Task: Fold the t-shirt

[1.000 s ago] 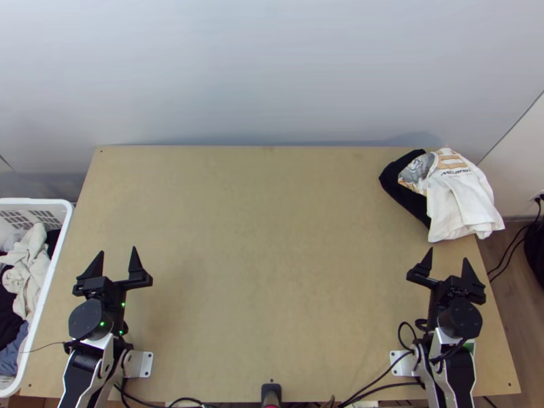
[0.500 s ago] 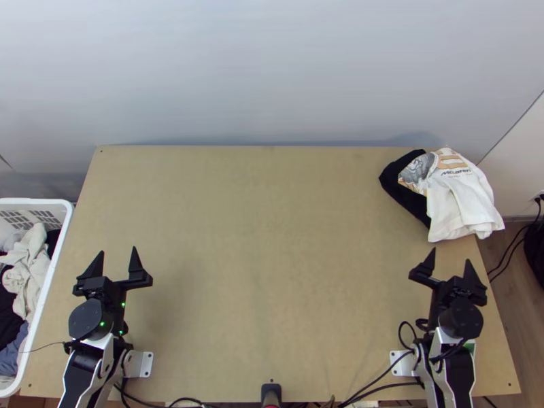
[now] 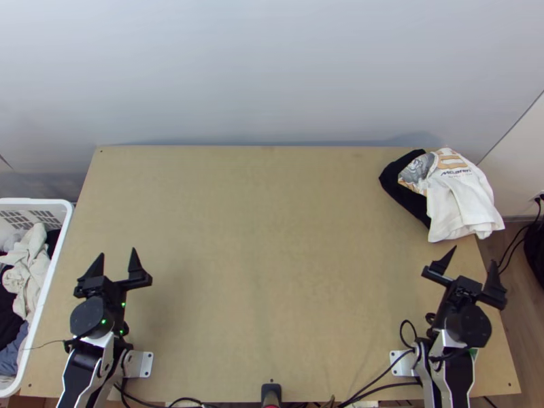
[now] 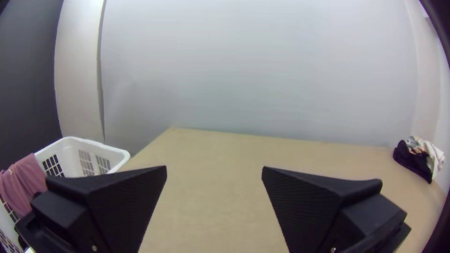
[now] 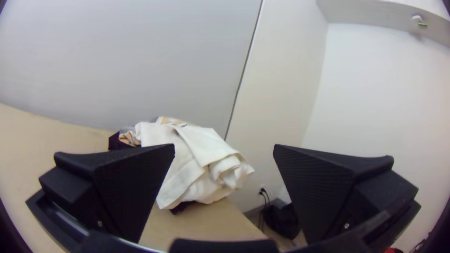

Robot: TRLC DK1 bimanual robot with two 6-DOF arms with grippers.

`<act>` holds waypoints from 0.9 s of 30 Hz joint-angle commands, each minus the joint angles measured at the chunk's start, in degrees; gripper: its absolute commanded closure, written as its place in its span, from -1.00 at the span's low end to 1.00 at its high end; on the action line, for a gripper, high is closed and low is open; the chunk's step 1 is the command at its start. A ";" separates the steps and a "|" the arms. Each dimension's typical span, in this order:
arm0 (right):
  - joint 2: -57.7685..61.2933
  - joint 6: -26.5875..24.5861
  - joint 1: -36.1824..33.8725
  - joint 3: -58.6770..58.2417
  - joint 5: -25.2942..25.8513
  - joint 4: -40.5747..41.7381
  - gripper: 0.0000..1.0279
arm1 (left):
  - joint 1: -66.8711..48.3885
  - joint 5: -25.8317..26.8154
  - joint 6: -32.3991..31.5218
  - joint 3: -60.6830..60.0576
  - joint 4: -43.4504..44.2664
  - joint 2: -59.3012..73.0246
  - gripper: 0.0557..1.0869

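Moved since the earlier frame: the right gripper, swung outward toward the table's right edge.

Near, right: said gripper, black, two broad flat fingers set wide apart; holding nothing.
Near, left: left gripper, of like pattern, likewise spread wide; empty.
Middle ground: light wooden table, flat.
Far right corner: one white cloth garment with orange and dark print, presumably the t-shirt; bunched, loosely doubled over, lying against and partly over a black cloth piece. Whether one garment or two, cannot tell.

Handling, as judged: light, limp, soft; not fragile, little inclined to slip, apt to crumple and to drag the black cloth along. Suggested hold: the loose white edge nearest the right gripper, pinched in a single layer if possible, then drawn inward for spreading before any fold.
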 commanded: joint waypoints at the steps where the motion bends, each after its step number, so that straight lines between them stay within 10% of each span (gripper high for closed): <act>1: 5.68 -5.86 3.30 5.15 2.11 1.83 -0.91 | -0.43 0.65 0.11 7.44 0.75 10.32 -0.92; 14: 34.95 17.70 10.69 35.65 6.50 -15.30 -0.91 | 30.34 6.19 -7.98 40.40 -7.07 44.78 -0.92; 27: 40.13 24.20 13.59 43.12 6.50 -26.73 -0.91 | 63.12 20.52 -9.65 50.24 0.84 71.41 -0.92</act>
